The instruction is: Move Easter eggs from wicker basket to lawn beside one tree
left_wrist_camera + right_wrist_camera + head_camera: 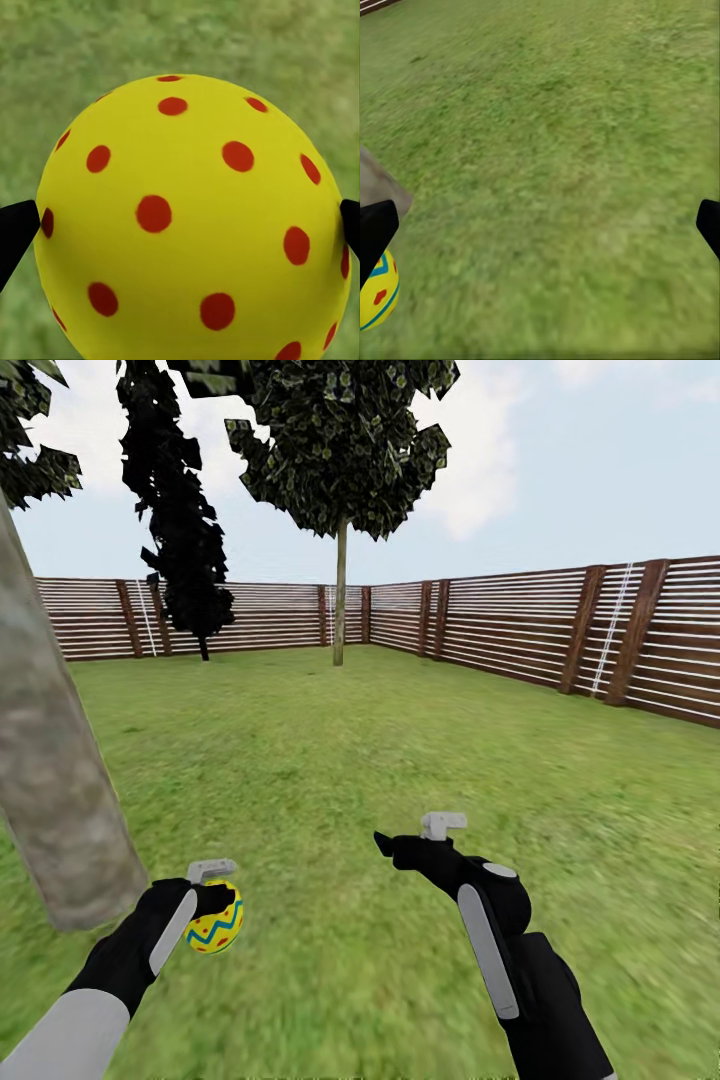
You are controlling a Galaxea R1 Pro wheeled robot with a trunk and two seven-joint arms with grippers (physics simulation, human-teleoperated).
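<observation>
Head view: one Easter egg (216,930) is in sight, yellow with red dots and a blue-green zigzag band, pinched in the left gripper (218,905) just above the lawn (400,760). It hangs close beside the foot of the one thick, mottled grey-brown tree (55,790), whose trunk leans across the left side of the picture. The left wrist view looks straight onto the egg (191,225): two black fingertips (15,229) press against its opposite sides, with blurred grass behind. The right gripper (415,840) holds nothing; its two fingers are spread apart over bare grass, well to the right of the egg. In the right wrist view the two dark fingertips (375,232) sit at opposite edges with open lawn (555,165) between them, and the same single egg (376,294) shows beside one fingertip, next to a grey patch of the trunk (379,187). Farther back on the grass stand two more trees: one black, cone-shaped tree (180,510) and one thin-trunked tree with a dark leafy crown (340,590). A brown slatted wooden fence (500,620) closes the garden along the far and right sides.
</observation>
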